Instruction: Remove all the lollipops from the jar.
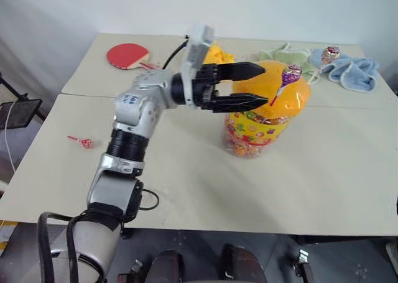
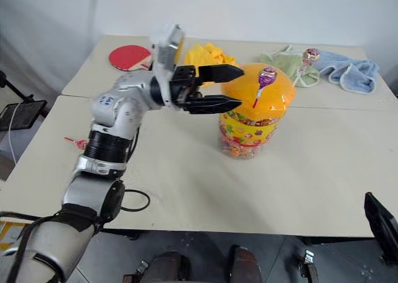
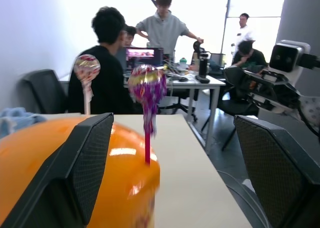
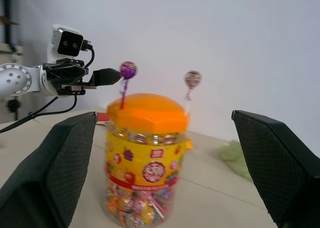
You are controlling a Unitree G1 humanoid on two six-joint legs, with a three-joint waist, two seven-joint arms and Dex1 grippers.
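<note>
The jar (image 1: 252, 129) is a clear cylinder with a yellow patterned label and an orange domed lid (image 1: 287, 97), standing mid-table. A purple lollipop (image 1: 290, 75) stands upright in the lid on a red stick. A pinkish lollipop (image 4: 192, 79) on a white stick stands at the lid's far side. A red-white lollipop (image 1: 84, 142) lies on the table at the left. My left gripper (image 1: 265, 83) is open and level beside the lid, fingertips just short of the purple lollipop, holding nothing. In the right wrist view my right gripper (image 4: 165, 188) is wide open, back from the jar.
A red paddle (image 1: 127, 55) lies at the far left of the table. A yellow cloth (image 1: 219, 51), a green cloth (image 1: 283, 53) and a blue towel (image 1: 354, 71) lie behind the jar. Several people (image 3: 107, 62) sit or stand at desks beyond the table.
</note>
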